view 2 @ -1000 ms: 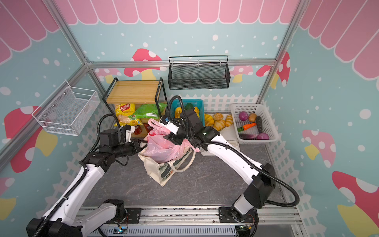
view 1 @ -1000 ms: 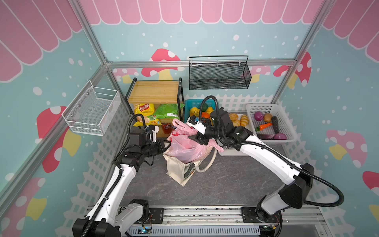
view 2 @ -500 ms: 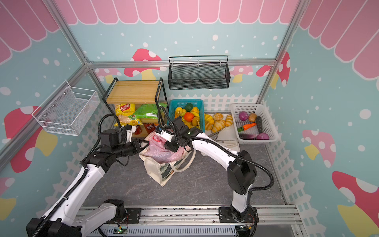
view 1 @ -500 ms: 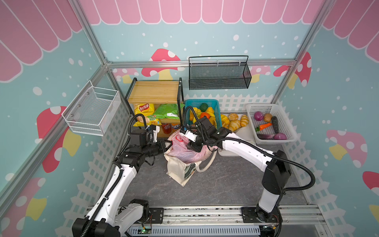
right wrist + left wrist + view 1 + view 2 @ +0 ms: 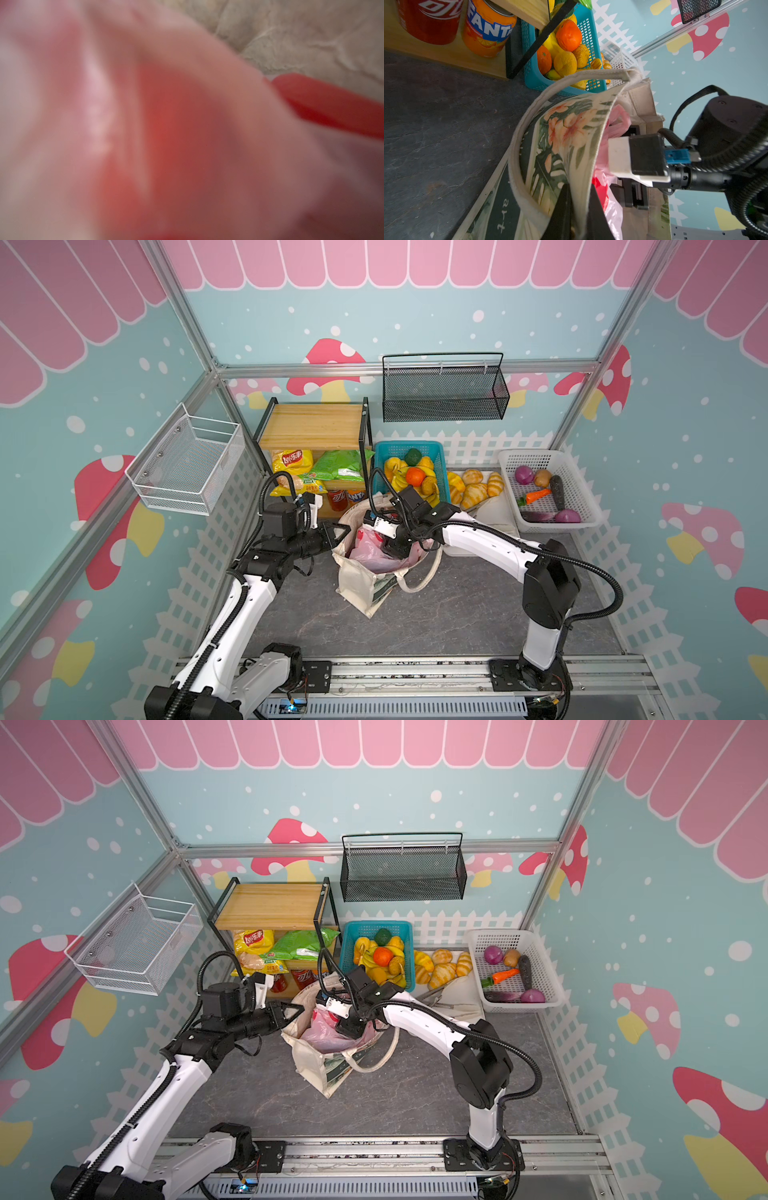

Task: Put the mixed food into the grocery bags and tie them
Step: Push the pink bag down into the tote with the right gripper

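Observation:
The cream canvas tote (image 5: 365, 589) (image 5: 320, 1069) stands mid-table with the pink plastic bag (image 5: 365, 549) (image 5: 322, 1031) stuffed in its mouth. My left gripper (image 5: 340, 531) (image 5: 297, 1011) is shut on the tote's left rim; in the left wrist view its black jaws (image 5: 579, 199) pinch the floral panel (image 5: 560, 133). My right gripper (image 5: 395, 545) (image 5: 351, 1025) reaches down into the tote against the pink bag. Blurred pink plastic (image 5: 145, 124) fills the right wrist view and hides its jaws. The mixed food is hidden.
A wooden shelf (image 5: 316, 427) at the back left holds chip packets and soda cans (image 5: 485, 29). To its right are a teal fruit basket (image 5: 409, 445), bread rolls (image 5: 473, 489) and a white vegetable basket (image 5: 582, 489). Wire baskets hang on the walls.
My right gripper has come down from the pink bag's top into the tote. The pink bag now sits lower inside it. The left gripper has kept its hold on the rim.

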